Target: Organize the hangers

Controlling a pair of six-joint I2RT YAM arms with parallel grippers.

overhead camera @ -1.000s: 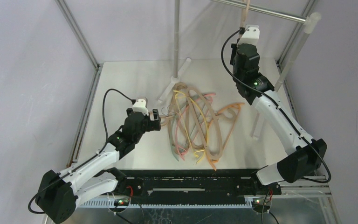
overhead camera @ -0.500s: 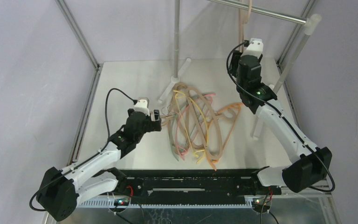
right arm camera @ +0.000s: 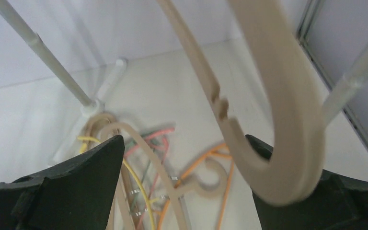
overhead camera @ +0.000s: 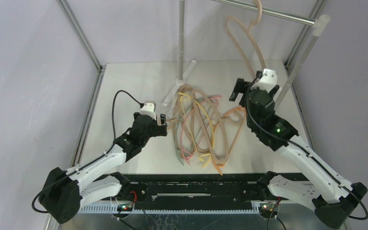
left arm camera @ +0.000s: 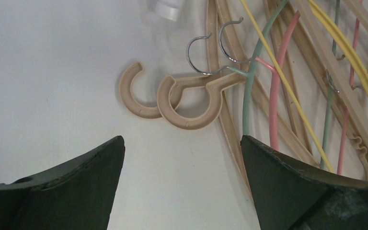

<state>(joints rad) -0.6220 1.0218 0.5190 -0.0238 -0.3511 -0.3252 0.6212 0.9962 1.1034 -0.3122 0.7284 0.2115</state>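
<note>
One beige hanger (right arm camera: 282, 105) hangs by its hook from the metal rail (overhead camera: 287, 15). The right end effector (overhead camera: 243, 87) is released, jaws spread wide at the hanger's lower end. The remaining hangers (overhead camera: 201, 127) lie tangled mid-surface (overhead camera: 129, 91). The left end effector (left arm camera: 182, 143) is released, poised over two beige hooks (left arm camera: 184, 124).

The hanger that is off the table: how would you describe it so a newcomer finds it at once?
Start at the silver rail crossing the upper right, above the table. One thick beige hanger hooks over it and hangs down from it. It is the only hanger hanging; all the others lie tangled in a pile on the table.
</note>
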